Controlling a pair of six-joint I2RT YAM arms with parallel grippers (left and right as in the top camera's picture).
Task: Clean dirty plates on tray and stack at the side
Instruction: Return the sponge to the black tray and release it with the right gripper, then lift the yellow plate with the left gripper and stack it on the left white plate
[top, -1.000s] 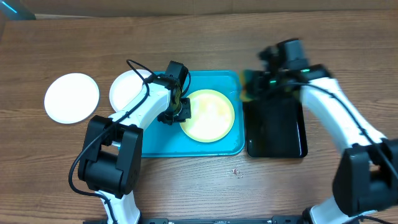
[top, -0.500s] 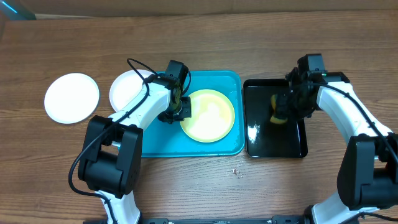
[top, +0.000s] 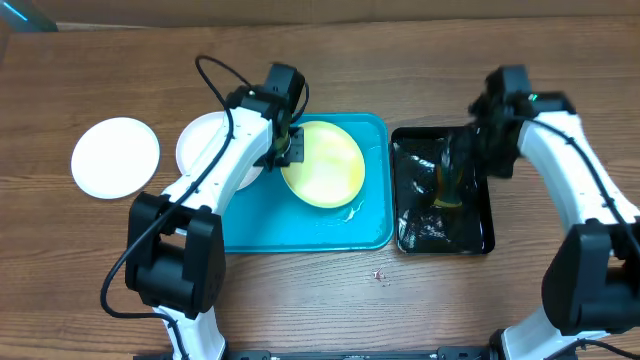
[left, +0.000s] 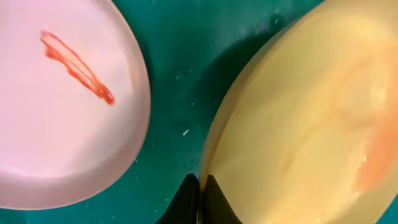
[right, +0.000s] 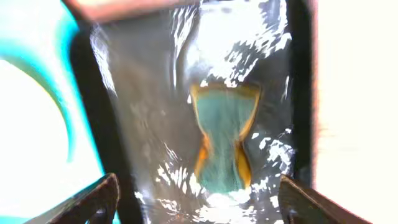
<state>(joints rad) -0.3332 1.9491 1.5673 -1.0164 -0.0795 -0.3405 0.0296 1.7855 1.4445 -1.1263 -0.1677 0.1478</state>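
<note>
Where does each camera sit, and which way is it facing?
Overhead: above the table, looking down at the teal tray, black tray, left arm and right arm.
Left wrist: low over the teal tray, facing a smeared white plate and the yellow-green plate, whose rim the left jaws hold shut at bottom.
Right wrist: above the black tray, looking down at the sponge; right jaws open at the bottom corners.
Shared: overhead and left wrist both show the yellow-green plate.

Left gripper (left: 199, 191) pinched, right gripper (right: 199, 200) spread.
</note>
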